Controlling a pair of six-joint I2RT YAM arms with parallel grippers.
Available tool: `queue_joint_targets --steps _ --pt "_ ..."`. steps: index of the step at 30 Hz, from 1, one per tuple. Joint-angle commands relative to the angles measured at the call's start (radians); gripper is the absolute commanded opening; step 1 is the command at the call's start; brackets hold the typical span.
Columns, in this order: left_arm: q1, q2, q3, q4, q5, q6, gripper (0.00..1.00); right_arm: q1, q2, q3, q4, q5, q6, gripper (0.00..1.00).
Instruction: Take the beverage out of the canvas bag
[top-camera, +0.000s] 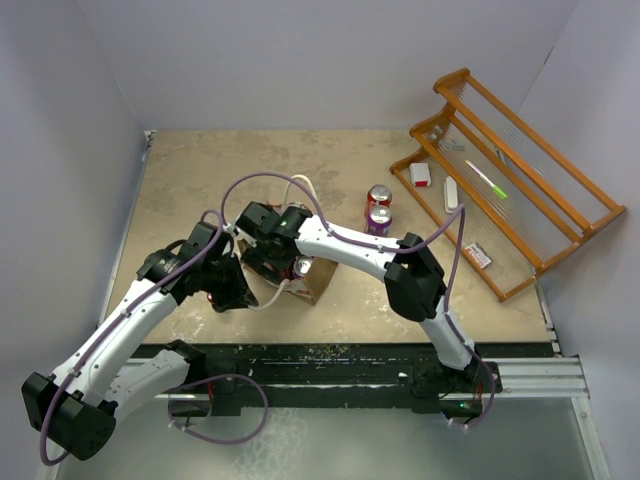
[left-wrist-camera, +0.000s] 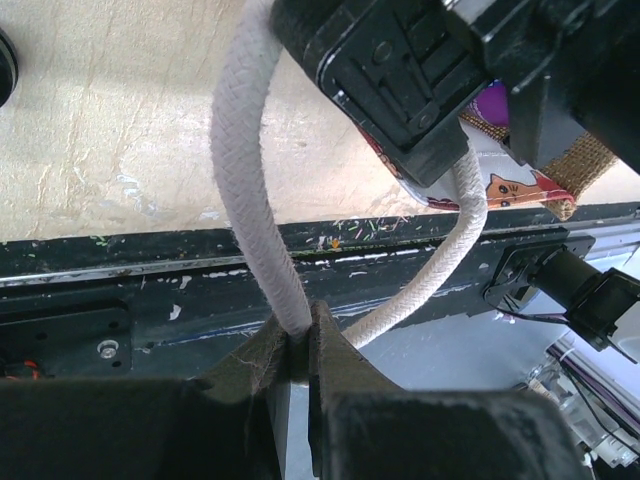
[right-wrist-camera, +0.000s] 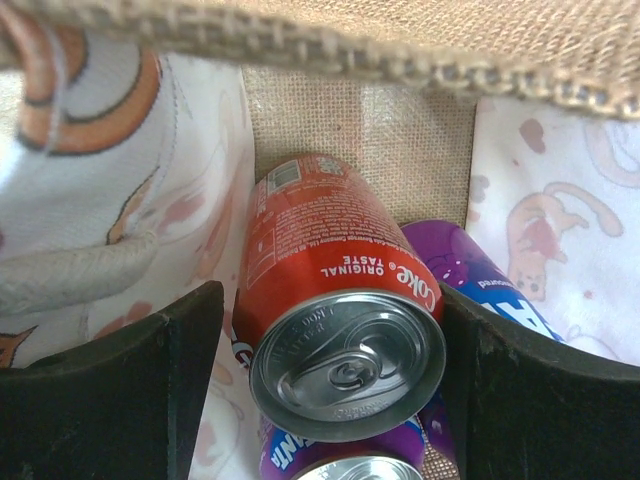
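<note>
clenching handle (left-wrist-camera: 250, 200), left tool (left-wrist-camera: 300, 345), right tool (right-wrist-camera: 328, 315) astride red can (right-wrist-camera: 320, 250), grip unclear, purple cans (right-wrist-camera: 470, 270)

1. I see a tan, mottled table (top-camera: 200, 170) with a black rail (top-camera: 330, 360) along its near edge, flecked with pale specks.
2. An orange-brown wooden rack (top-camera: 560, 205) with thin slats lies along the table's right side, against the wall.
3. A small white box with a red mark (top-camera: 420, 174) sits at the rack's far end.
4. Just beside it lies a slim white stick (top-camera: 451, 193).
5. On the slats lies a green-and-white rod (top-camera: 487, 180), possibly a toothbrush.
6. A small white-and-red packet (top-camera: 478, 256) lies at the rack's near end.
</note>
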Motion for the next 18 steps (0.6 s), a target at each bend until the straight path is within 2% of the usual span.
queue_joint_targets --steps 1,8,18 --pt "0.003 -0.016 0.008 0.025 0.005 0.001 0.0 0.006 0.05 0.003 -0.021 -0.045 -0.022 0.82" --pt "0.003 -0.028 0.011 0.014 -0.002 0.001 0.0 0.005 0.077 0.022 -0.011 -0.045 -0.014 0.81" --pt "0.003 -0.025 0.024 -0.003 -0.003 0.018 0.0 0.005 0.057 0.038 -0.01 -0.054 0.0 0.7"
